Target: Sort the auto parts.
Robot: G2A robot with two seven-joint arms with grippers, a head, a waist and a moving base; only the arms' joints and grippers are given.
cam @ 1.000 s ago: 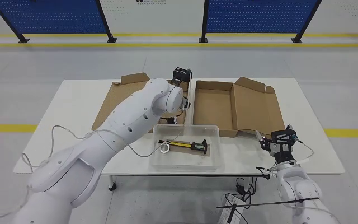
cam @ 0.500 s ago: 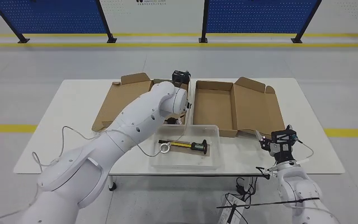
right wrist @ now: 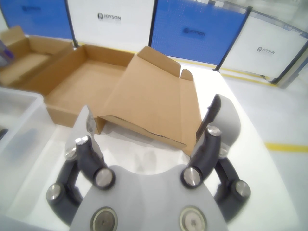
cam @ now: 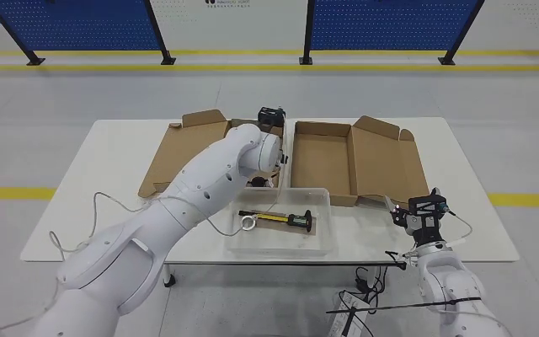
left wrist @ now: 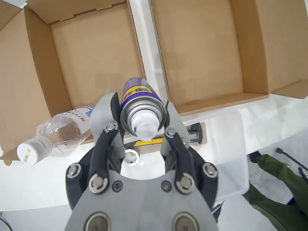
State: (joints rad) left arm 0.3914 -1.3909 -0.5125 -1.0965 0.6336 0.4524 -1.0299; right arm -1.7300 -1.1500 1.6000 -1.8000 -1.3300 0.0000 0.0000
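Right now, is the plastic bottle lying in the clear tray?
No, the plastic bottle lies in a cardboard box.

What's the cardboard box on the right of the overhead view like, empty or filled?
Empty. The right-hand cardboard box has a bare brown floor in the top view and both wrist views; nothing lies in it.

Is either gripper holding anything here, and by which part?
The left gripper is shut on the spray can, clamping its body from both sides just below the top rim. The right gripper is open and empty.
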